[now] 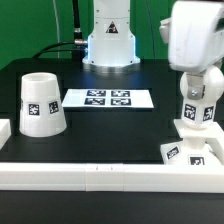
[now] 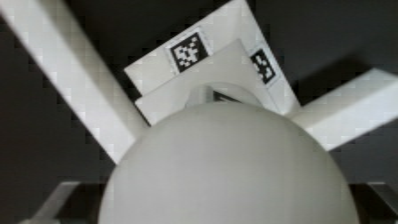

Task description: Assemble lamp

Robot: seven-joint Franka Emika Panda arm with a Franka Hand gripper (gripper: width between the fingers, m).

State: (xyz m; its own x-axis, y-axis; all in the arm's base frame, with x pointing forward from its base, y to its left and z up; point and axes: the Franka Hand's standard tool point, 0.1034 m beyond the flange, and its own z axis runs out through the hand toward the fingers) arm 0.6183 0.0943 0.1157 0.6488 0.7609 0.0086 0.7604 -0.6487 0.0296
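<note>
My gripper [image 1: 196, 88] is at the exterior view's right, shut on the white bulb [image 1: 197, 110], which it holds upright. The bulb's stem end is right over the square flat base [image 1: 190, 150]; I cannot tell whether they touch. The base lies by the front rail and shows tags on its edge. In the wrist view the bulb's round head [image 2: 222, 160] fills the space between my gripper's [image 2: 217, 205] fingers, and the base [image 2: 210, 62] with its tags lies beyond it. The tapered shade [image 1: 42, 103] stands mouth-down at the exterior view's left, far from the gripper.
The marker board [image 1: 108, 98] lies flat mid-table behind the parts. A long white rail [image 1: 100, 172] runs along the front edge and also shows in the wrist view [image 2: 80, 70]. The robot's base [image 1: 108, 40] stands at the back.
</note>
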